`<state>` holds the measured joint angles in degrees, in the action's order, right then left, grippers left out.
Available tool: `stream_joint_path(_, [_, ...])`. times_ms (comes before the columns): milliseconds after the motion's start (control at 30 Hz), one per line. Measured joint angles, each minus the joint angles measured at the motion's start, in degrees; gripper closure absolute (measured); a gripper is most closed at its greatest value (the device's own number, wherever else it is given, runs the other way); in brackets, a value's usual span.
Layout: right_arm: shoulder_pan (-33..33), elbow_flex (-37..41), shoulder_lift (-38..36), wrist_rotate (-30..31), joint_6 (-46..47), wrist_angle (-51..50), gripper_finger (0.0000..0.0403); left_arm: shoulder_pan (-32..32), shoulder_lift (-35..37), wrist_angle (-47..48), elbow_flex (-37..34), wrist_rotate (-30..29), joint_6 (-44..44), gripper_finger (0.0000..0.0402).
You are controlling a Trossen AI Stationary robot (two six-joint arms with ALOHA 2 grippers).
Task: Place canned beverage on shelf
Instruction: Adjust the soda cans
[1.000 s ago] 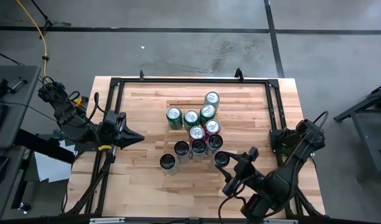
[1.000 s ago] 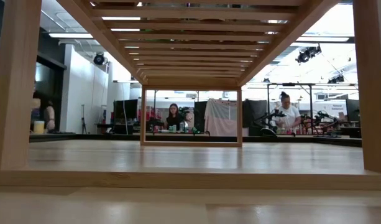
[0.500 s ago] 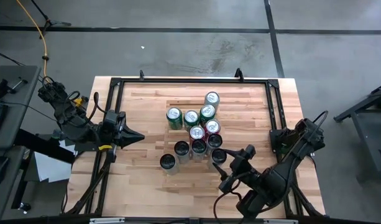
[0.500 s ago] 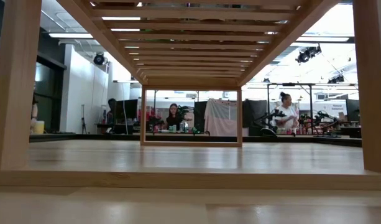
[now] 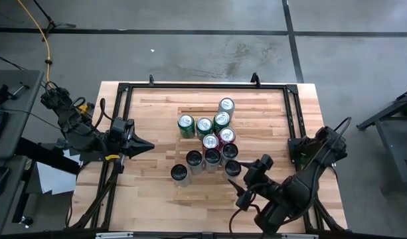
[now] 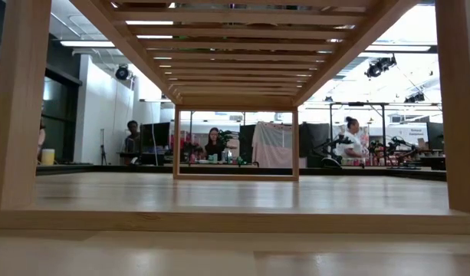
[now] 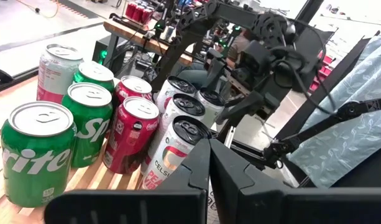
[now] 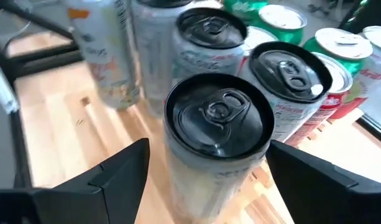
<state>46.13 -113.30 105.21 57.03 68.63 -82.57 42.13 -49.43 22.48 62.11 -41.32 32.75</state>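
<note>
Several cans stand upright in a cluster on the slatted shelf (image 5: 157, 113) at the middle of the table: green ones, red ones and taller black-topped ones. My right gripper (image 5: 245, 179) is open at the cluster's near right. Its fingers stand on either side of a black-topped can (image 8: 216, 127), which rests on its base on the slats, and a gap shows at one finger only. At the table's left edge my left gripper (image 5: 147, 147) is shut and empty, pointing at the cluster (image 7: 103, 130). The low view shows the shelf's slats (image 6: 235, 46) from below.
A black frame (image 5: 203, 86) runs around the tabletop. Bare wood lies on the shelf's far left and along the near edge. My right arm's base (image 5: 316, 149) sits at the right edge. People and benches show in the room beyond (image 6: 350, 138).
My right gripper has turned a little at the wrist beside the near-right black-topped can, and the can's top now shows more fully in the high view. The can stays standing on the shelf.
</note>
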Motion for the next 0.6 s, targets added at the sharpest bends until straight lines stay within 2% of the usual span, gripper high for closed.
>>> stream_joint_path(267, [0.02,-6.77,0.02,-6.62,-6.29,-2.92,0.0096,0.02,0.00,-0.02,0.00,0.00,-1.46,0.0401])
stream_joint_path(467, [0.02,-11.74,0.04,-6.16,-7.38,-7.49,0.0096,0.02,0.37,0.20,0.00,0.02,-1.51,0.0402])
stream_joint_path(600, [0.28,-13.91,-0.19,-3.21,-9.66,-7.41,0.0096,0.02,0.76,0.18,0.02,-0.16,-2.50,0.0402])
